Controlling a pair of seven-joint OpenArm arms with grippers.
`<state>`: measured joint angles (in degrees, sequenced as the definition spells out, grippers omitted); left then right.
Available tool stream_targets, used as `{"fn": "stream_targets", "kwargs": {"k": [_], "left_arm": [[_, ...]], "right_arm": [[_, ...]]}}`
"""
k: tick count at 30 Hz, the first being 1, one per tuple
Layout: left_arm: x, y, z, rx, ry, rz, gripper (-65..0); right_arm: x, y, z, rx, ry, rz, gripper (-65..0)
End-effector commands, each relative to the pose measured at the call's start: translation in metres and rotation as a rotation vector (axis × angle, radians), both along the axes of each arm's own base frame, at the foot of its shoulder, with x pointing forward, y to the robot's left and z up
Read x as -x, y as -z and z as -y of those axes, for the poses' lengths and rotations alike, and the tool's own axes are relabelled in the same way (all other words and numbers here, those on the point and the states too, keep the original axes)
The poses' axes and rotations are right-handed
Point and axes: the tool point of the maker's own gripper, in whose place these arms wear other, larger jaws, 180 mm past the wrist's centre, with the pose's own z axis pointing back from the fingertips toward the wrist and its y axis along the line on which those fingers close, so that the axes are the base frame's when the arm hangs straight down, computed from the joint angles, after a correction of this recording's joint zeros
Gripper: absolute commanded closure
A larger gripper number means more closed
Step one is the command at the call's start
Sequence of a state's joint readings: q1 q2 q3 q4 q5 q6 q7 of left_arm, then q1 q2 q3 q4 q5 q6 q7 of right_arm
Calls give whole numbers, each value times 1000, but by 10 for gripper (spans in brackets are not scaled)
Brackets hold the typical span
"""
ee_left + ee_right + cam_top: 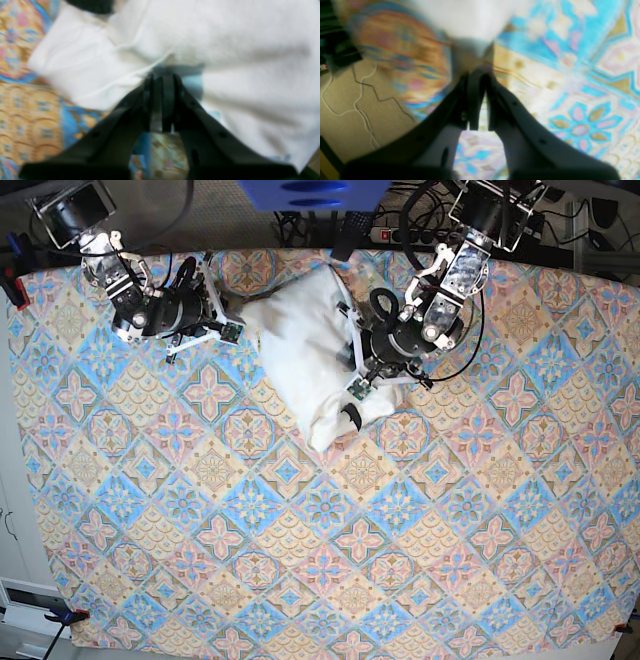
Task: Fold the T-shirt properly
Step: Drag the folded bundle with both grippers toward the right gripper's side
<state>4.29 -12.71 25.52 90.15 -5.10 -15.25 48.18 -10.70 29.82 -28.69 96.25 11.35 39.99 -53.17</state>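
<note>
The T-shirt (305, 355) lies bunched on the patterned cloth (300, 560) near the table's far edge, between the two arms. The left gripper (162, 78) is pinched tight on white fabric at one side of it. The right gripper (477, 75) is likewise clamped on a stretched corner at the opposite side.

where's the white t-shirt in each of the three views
Left wrist: T-shirt fills the upper and right picture, beyond the left gripper.
Right wrist: a blurred white patch at top centre, above the right gripper.
Base: bunched at upper centre, between the arms.
Shared landmark: the patterned tablecloth.
</note>
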Motion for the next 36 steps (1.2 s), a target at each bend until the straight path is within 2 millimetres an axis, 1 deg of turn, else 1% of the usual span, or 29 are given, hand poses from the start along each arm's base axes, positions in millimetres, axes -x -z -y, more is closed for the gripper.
{"fn": "stream_targets", "kwargs": {"k": [1,2,4,5,6,7,9,11,13,16,18,20,21,23,25,28,29,32,33,35,36], "left_arm": [[-10,-11,2,20,-6,40,-49],[-12,-14,2,24,-8,47,-49],[-17,-28,3,39,-7,85,-49],[-17,-33,-1,46,-23,98,-49],[-15,-36,-7,50,-47,103,-48],[-14,-37,-17,50,-83,104,-48],[-12,-36,-38,41,-146,102,-48],[-8,-31,-56,27,-203,85,-48],[-2,-29,-75,14,-269,79,-48],[-5,-30,-102,0,-375,86,-48],[-6,-24,-110,-3,-416,71,-48],[-17,-22,-102,24,-434,69,-48],[-24,-19,-98,34,-442,63,-48],[-31,-9,-92,46,-452,34,-48],[-41,0,-80,73,-460,10,-48],[-56,6,-59,132,-471,26,-48],[-57,11,-53,145,-473,16,-48],[-62,19,-25,173,-431,-5,-48],[-63,19,-18,180,-417,-7,-48],[-64,16,1,203,-391,-8,-48],[-64,15,5,210,-389,-8,-48]], "right_arm": [[-12,-15,4,-1,6,52,-42],[-14,-22,4,-3,10,74,-42],[-18,-40,-2,-24,7,126,-42],[-17,-49,-6,-38,2,148,-42],[-16,-54,-9,-50,-1,160,-42],[-12,-58,-12,-59,-5,165,-42],[1,-55,-14,-66,-11,141,-42],[0,-57,-20,-79,-14,146,-42],[0,-59,-37,-120,-18,146,-42],[-1,-63,-62,-178,-32,152,-42],[-1,-66,-80,-215,-52,156,-42],[-1,-69,-94,-241,-79,158,-42],[-1,-71,-102,-255,-94,161,-42],[-1,-75,-114,-279,-109,166,-42],[-3,-78,-123,-302,-107,171,-42],[-8,-82,-127,-313,-109,185,-42],[-8,-83,-130,-318,-107,186,-42],[-13,-88,-138,-340,-103,199,-42],[-13,-88,-139,-343,-101,198,-42],[-20,-92,-144,-357,-97,213,-42],[-22,-94,-147,-364,-95,217,-42]]}}
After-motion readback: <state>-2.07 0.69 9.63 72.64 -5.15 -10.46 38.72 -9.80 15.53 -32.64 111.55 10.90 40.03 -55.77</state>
